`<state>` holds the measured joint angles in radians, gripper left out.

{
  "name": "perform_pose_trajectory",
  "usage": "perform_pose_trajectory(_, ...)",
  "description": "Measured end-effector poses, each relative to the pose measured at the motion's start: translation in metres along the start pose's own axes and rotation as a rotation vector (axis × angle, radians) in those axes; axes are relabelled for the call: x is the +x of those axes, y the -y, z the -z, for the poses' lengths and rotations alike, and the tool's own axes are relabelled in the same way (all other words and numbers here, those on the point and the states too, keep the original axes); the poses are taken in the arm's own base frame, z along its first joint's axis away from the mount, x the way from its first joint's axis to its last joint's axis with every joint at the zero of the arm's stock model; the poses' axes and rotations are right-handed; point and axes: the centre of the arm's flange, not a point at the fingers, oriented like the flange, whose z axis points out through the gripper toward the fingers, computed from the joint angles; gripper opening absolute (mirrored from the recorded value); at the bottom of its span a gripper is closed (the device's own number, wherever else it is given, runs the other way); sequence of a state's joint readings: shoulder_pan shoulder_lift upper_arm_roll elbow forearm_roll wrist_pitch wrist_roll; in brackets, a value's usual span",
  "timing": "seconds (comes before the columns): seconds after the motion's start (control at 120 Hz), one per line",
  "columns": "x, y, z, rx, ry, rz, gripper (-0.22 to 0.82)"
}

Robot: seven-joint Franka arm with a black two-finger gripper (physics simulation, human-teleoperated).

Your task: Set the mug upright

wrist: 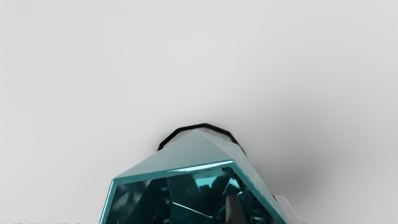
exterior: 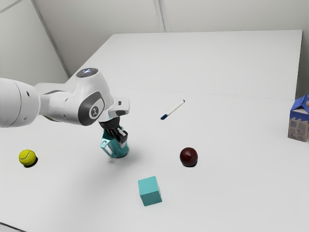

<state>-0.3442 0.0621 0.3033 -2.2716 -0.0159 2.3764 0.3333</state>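
Observation:
The teal faceted mug (exterior: pixel 115 149) is below my hand in the exterior view, leaning slightly, its mouth toward the hand and its base low by the table. My gripper (exterior: pixel 117 135) reaches down onto its rim. From the wrist view, I look into the open mouth of the mug (wrist: pixel 186 155); a dark finger stands inside it and a grey one lies against the outer wall, so the gripper (wrist: pixel 259 208) is shut on that wall. Whether the base touches the table is hard to tell.
On the white table (exterior: pixel 217 63) are a teal cube (exterior: pixel 150 191), a dark red ball (exterior: pixel 189 157) and a marker (exterior: pixel 173 110). A tennis ball (exterior: pixel 27 157) lies at the exterior view's left, a blue-topped carton (exterior: pixel 299 121) at its right edge.

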Motion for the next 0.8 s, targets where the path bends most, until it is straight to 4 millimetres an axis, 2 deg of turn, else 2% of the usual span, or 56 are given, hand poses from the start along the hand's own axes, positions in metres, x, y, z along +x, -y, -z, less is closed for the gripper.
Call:
perform_pose_trajectory(0.358,0.001,0.000,0.013,-0.001,-0.024,0.035,0.30)
perform_pose_trajectory(0.575,0.000,-0.002,0.040,-0.003,-0.069,0.042,0.44)
perform_pose_trajectory(0.8,0.002,0.001,0.073,-0.003,-0.101,0.053,0.54)
